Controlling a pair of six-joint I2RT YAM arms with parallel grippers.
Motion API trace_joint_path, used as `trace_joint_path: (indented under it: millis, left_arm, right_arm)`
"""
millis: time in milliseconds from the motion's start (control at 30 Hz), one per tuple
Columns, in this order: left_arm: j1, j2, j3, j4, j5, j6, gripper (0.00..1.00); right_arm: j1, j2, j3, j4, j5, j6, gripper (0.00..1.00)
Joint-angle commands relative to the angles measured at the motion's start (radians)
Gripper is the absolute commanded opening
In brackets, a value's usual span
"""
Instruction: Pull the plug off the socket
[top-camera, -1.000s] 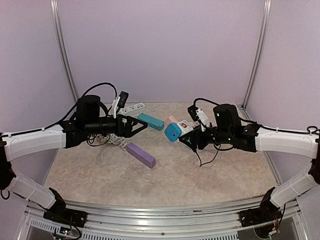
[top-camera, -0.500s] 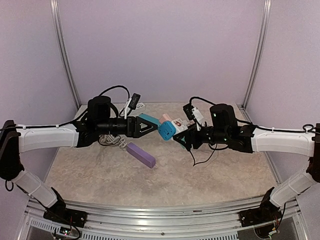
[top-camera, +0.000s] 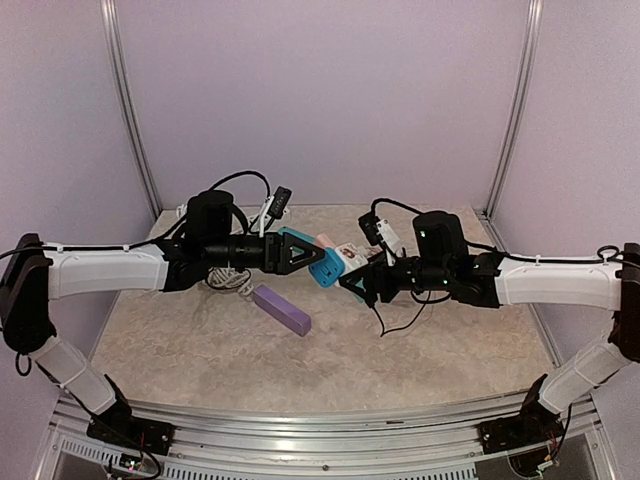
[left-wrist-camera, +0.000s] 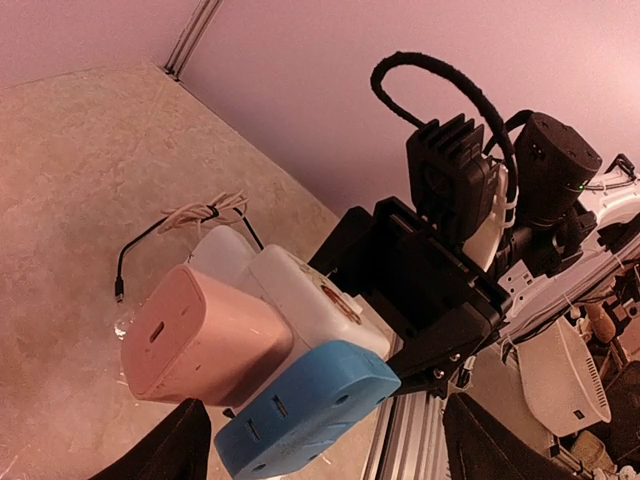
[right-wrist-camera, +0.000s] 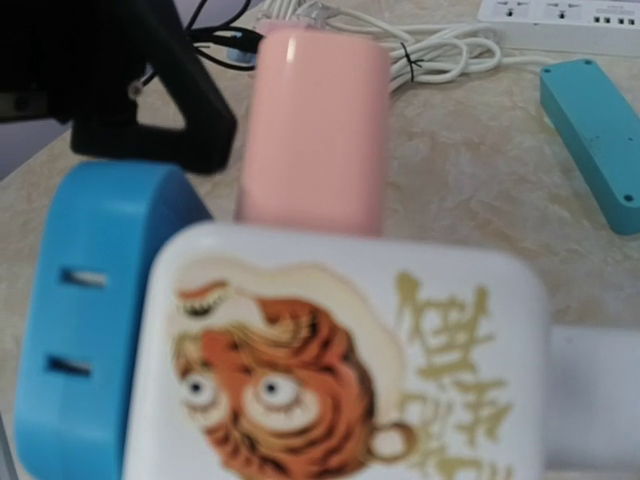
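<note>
My right gripper (top-camera: 357, 272) is shut on a white cube socket (top-camera: 352, 257) with a tiger picture (right-wrist-camera: 290, 370), held above the table. Its fingers are hidden behind the cube in the right wrist view. A blue plug (top-camera: 325, 267) and a pink plug (top-camera: 325, 243) stick out of the socket toward the left arm. My left gripper (top-camera: 301, 255) is open and straddles the blue plug (left-wrist-camera: 305, 405). One fingertip (left-wrist-camera: 170, 448) is at its left and the other at its right, with small gaps on both sides. The pink plug (left-wrist-camera: 200, 335) sits just above the jaws.
A purple block (top-camera: 281, 309) lies on the table in front of the left arm. A teal block (right-wrist-camera: 595, 140), a white power strip (right-wrist-camera: 560, 12) and a coiled white cable (right-wrist-camera: 440, 50) lie behind. A thin black cable (top-camera: 400, 318) hangs under the right gripper.
The left arm has reached right until its jaws flank the blue plug, and the jaws have narrowed. The right arm has carried the socket a little left to meet it.
</note>
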Motion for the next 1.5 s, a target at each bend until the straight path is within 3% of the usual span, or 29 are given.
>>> trace_joint_path:
  millis: [0, 833, 1233, 1467]
  left_arm:
    - [-0.018, 0.024, 0.023, -0.012, -0.009, 0.025, 0.78]
    - [-0.026, 0.036, 0.054, -0.085, -0.003, 0.075, 0.74]
    - [-0.034, 0.042, 0.070, -0.120, 0.035, 0.108, 0.62]
    - [-0.037, 0.030, 0.065, -0.144, 0.064, 0.126, 0.61]
  right_arm:
    - [0.012, 0.007, 0.043, 0.089, -0.014, 0.008, 0.00]
    - [0.013, 0.016, 0.038, 0.093, 0.027, 0.020, 0.00]
    - [0.013, 0.003, 0.024, 0.083, 0.143, 0.045, 0.00]
    - [0.013, -0.004, 0.014, 0.089, 0.163, 0.056, 0.00]
